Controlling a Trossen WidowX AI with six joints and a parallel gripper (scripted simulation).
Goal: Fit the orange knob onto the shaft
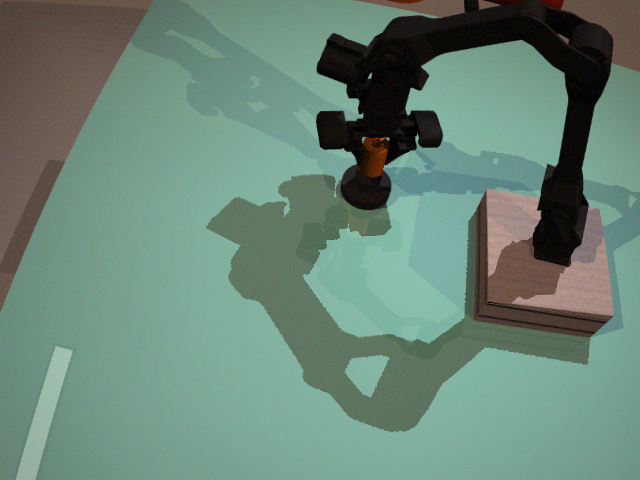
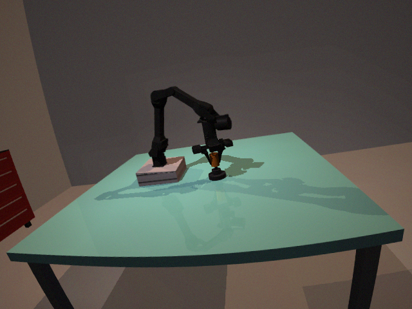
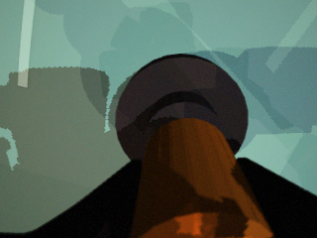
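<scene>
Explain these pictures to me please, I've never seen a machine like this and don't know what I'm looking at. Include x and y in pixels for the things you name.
It's one black robot arm [image 1: 578, 118] [image 2: 159, 120], standing on a wooden block [image 1: 547, 289] [image 2: 156, 177] on a green table [image 1: 180, 387] [image 2: 132, 232]. One picture looks down from above, one across from the side, and the close-up comes from the arm's wrist. The gripper [image 1: 374, 155] [image 2: 214, 160] is closed on an orange knob [image 1: 373, 161] [image 2: 214, 159] [image 3: 190, 164], held over a dark round pedestal [image 1: 366, 193] [image 2: 217, 175] [image 3: 134, 109].
</scene>
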